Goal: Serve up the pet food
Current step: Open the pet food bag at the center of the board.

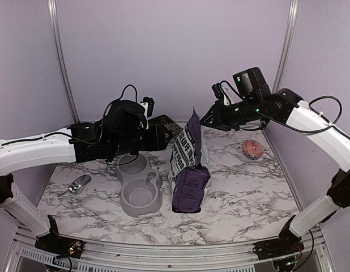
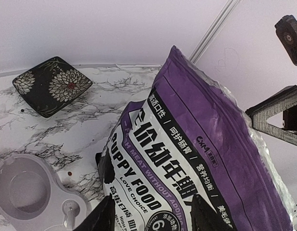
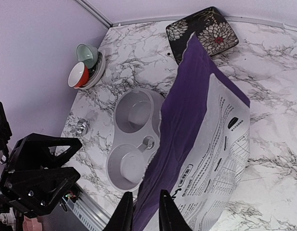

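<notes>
A purple-and-white "PUPPY FOOD" bag (image 1: 188, 170) stands mid-table, upright. The pet food itself is hidden; one reddish speck (image 2: 70, 172) lies on the marble. My right gripper (image 1: 208, 120) is at the bag's top right edge. In the right wrist view its narrow jaws (image 3: 146, 214) are slightly open around purple bag (image 3: 206, 120) material. My left gripper (image 1: 163, 137) hovers at the bag's left face, open, with the printed front (image 2: 187, 159) showing between its fingertips (image 2: 98, 219). The grey double bowl (image 1: 139, 182) sits left of the bag, with nothing in it.
A shiny metal scoop (image 1: 79, 184) lies at the left. A dark floral plate (image 2: 52, 85) sits behind the bag. A small pink patterned bowl (image 1: 253, 149) stands at the right. Red and green cups (image 3: 86, 65) are stacked at the back left corner.
</notes>
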